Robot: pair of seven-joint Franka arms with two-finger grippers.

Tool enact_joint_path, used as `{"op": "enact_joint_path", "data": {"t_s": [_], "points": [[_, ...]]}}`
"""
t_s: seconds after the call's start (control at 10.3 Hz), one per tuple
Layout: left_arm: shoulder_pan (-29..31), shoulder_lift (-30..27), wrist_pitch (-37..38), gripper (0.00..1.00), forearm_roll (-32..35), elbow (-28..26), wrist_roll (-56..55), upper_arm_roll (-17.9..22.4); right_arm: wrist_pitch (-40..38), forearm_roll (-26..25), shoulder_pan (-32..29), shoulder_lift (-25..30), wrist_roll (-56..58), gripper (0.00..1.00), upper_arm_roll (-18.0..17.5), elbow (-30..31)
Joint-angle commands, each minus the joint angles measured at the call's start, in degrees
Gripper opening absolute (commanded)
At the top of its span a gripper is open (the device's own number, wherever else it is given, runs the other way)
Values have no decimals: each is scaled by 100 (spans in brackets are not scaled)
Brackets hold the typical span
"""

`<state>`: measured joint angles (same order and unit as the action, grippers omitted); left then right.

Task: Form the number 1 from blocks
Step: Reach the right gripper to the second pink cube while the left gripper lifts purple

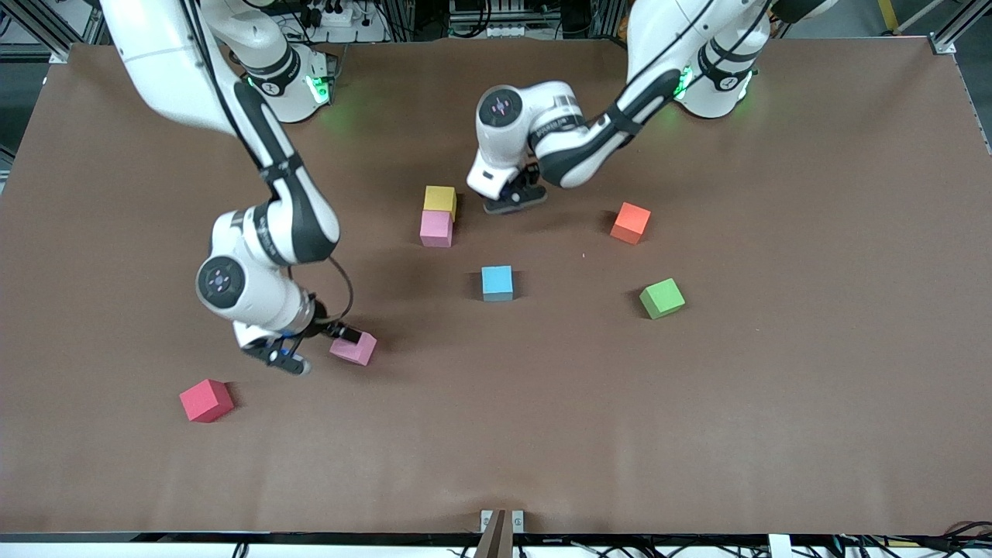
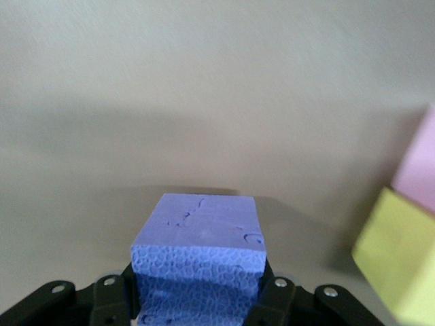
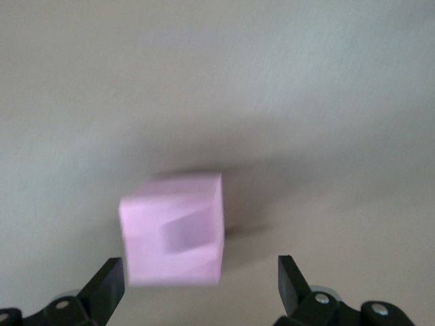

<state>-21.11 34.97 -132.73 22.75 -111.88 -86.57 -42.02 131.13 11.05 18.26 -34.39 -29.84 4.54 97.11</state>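
Nearest the table's front edge, a red cube lies unused. Just above a loose pink block, the right gripper hangs with jaws apart, seemingly to take it. Beside the touching yellow block and second pink block, the left gripper clamps the purple block, probably for the numeral; the light blue block waits mid-table.

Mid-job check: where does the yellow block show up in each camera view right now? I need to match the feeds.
Front view: the yellow block sits mid-table, touching the pink block that lies nearer the camera, beside the left gripper.
Left wrist view: it shows at the picture's edge, next to that pink block, apart from the purple block the gripper is shut on.
Right wrist view: not in it.
Shared landmark: the yellow-pink pair.
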Motion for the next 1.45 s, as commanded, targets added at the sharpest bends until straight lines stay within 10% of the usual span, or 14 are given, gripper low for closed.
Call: {"op": "enact_joint_path", "data": {"t_s": [0.0, 0.39, 0.68, 1.36], "points": [[-216, -105, 273, 0, 37, 192, -70, -271, -87, 20, 72, -322, 31, 100, 127, -544], [-1269, 386, 371, 0, 1, 999, -70, -97, -52, 29, 309, -462, 83, 100, 197, -632], [-2193, 659, 389, 0, -69, 1553, -53, 772, -79, 11, 318, -524, 338, 100, 197, -597], [-2371, 1178, 722, 0, -78, 2320, 685, 1020, -43, 20, 371, -744, 654, 100, 249, -562]]}}
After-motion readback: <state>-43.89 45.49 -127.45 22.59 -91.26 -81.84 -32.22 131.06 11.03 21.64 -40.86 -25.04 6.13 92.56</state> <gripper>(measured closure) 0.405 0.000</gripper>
